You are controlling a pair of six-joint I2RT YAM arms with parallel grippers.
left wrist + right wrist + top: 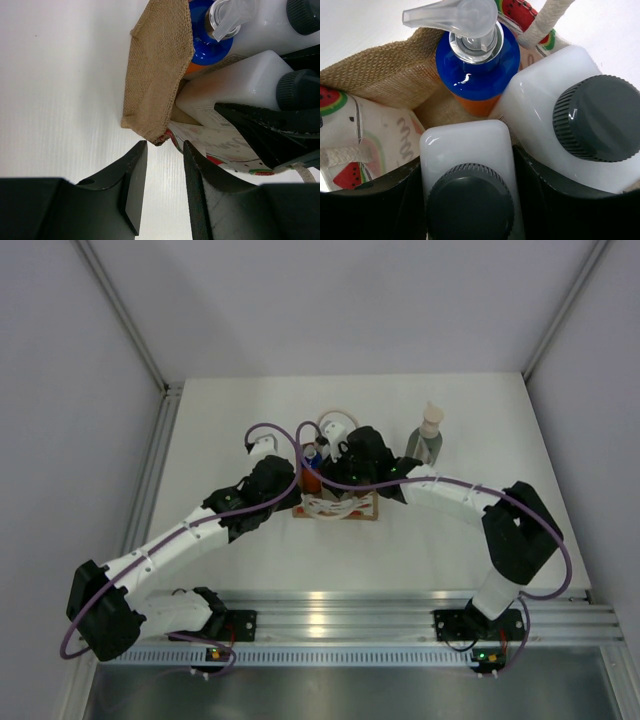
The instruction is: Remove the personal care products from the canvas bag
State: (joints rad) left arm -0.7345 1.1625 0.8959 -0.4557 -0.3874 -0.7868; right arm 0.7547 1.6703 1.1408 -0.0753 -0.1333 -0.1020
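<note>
Currently: right gripper (468, 200) straddles a white bottle (467, 150) inside the canvas bag (380, 75).
Left gripper (162, 172), narrow and empty, sits beside the bag's corner, probably to steady it.

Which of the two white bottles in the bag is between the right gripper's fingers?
The white bottle at the bottom of the right wrist view, flanked by the right gripper. The other white bottle stands beside it, outside the fingers.
</note>
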